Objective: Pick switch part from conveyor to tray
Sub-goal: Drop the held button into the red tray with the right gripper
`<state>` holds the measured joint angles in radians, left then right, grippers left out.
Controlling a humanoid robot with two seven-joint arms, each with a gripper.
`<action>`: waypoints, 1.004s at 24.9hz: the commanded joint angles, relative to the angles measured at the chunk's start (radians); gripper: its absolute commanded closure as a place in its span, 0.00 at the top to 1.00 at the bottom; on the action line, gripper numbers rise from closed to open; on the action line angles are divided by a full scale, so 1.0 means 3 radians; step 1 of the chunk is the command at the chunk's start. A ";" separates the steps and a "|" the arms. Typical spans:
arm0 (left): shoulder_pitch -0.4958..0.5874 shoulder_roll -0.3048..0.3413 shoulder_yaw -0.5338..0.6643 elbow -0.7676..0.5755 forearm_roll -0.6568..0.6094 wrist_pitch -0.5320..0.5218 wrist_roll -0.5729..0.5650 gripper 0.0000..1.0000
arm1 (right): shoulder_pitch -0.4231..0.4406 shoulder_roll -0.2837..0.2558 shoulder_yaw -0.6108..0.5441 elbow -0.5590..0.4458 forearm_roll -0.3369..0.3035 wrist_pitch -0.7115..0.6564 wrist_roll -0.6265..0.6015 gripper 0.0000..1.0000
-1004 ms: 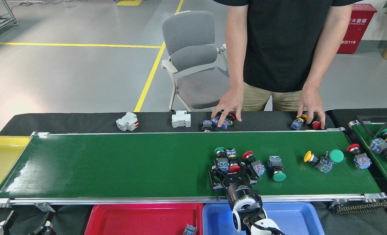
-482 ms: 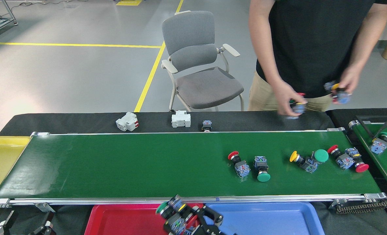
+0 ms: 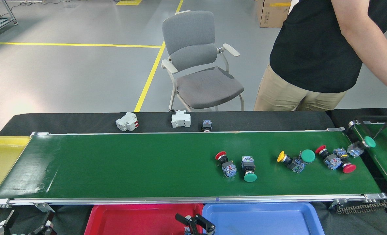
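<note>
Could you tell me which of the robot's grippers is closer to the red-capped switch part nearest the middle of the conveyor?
The right gripper, over the red tray's right end, just below the red-capped switch part. The left gripper sits far off at the bottom-left corner.

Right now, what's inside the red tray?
The red tray shows mostly bare floor. At its right edge the right gripper hangs open over a small blue switch part; anything beneath the fingers or below the frame is hidden.

Only black metal fingertips of the right gripper (image 3: pixel 195 224) are seen at the bottom edge, thin and angular. The left gripper (image 3: pixel 20 225) is seen as black and silver linkage pieces at the lower left corner.
</note>
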<state>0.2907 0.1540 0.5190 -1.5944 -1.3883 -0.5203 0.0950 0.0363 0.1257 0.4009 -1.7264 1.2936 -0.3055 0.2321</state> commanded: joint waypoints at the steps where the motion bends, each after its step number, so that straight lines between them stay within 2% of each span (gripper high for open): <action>1: -0.0013 0.0023 0.0008 -0.0044 0.0000 0.0011 0.0011 1.00 | -0.0116 0.0011 -0.0237 -0.0059 -0.0007 0.0441 -0.0073 0.96; 6: -0.0008 0.0023 0.0008 -0.0044 0.0000 0.0011 0.0011 1.00 | -0.0065 -0.0143 -0.1019 -0.0044 -0.0007 0.0747 -0.0820 0.97; 10: -0.0008 0.0028 0.0014 -0.0044 0.0000 0.0011 0.0011 1.00 | 0.0329 -0.0189 -0.1525 -0.0044 -0.0012 0.0747 -0.1014 0.98; 15: -0.0008 0.0029 0.0014 -0.0044 0.0000 0.0011 0.0011 1.00 | 0.0901 -0.0378 -0.1551 -0.0095 -0.0012 0.0732 -0.1172 0.98; 17: -0.0003 0.0029 0.0008 -0.0044 0.0000 0.0011 0.0006 1.00 | 0.0983 -0.0383 -0.1531 -0.0131 -0.0007 0.0727 -0.1193 0.98; 20: -0.0008 0.0039 0.0008 -0.0044 0.0000 0.0006 0.0000 1.00 | 0.0917 -0.0373 -0.1474 -0.0131 0.0014 0.0747 -0.1157 0.98; 25: -0.0013 0.0044 0.0008 -0.0039 0.0005 0.0006 0.0000 1.00 | 0.0595 -0.0250 -0.1127 -0.0064 0.0305 0.1039 -0.0784 0.98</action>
<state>0.2916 0.1540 0.5188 -1.5949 -1.3883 -0.5190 0.0924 0.2360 0.0424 0.0460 -1.7413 1.3750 -0.0344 -0.0435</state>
